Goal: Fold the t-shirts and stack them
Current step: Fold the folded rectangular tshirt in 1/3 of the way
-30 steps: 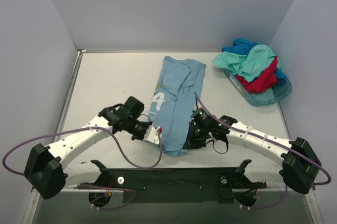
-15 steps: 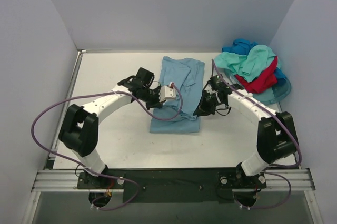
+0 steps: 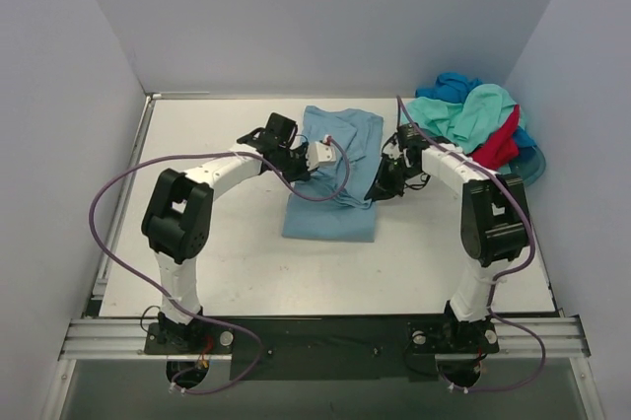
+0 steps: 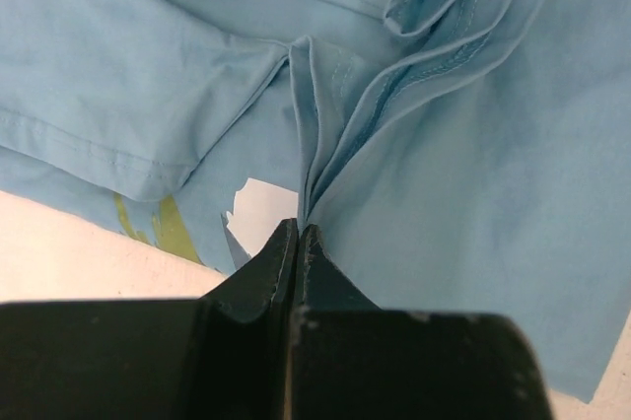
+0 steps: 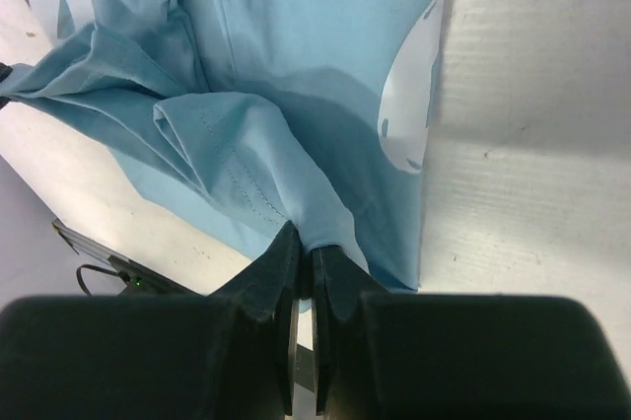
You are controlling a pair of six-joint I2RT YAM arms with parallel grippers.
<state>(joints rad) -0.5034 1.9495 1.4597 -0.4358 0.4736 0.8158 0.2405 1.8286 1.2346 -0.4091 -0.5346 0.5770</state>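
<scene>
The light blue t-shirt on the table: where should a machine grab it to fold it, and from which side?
By the stitched hem, one pinch at each side edge. The light blue t-shirt is limp and mostly flat, so two spread grips keep the hem straight. The left end effector is shut on it from the left, the right end effector from the right.

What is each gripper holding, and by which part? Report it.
Both hold the light sky-blue cloth t-shirt: left gripper pinches a bunched stitched edge at its left side, right gripper the same at its right.
</scene>
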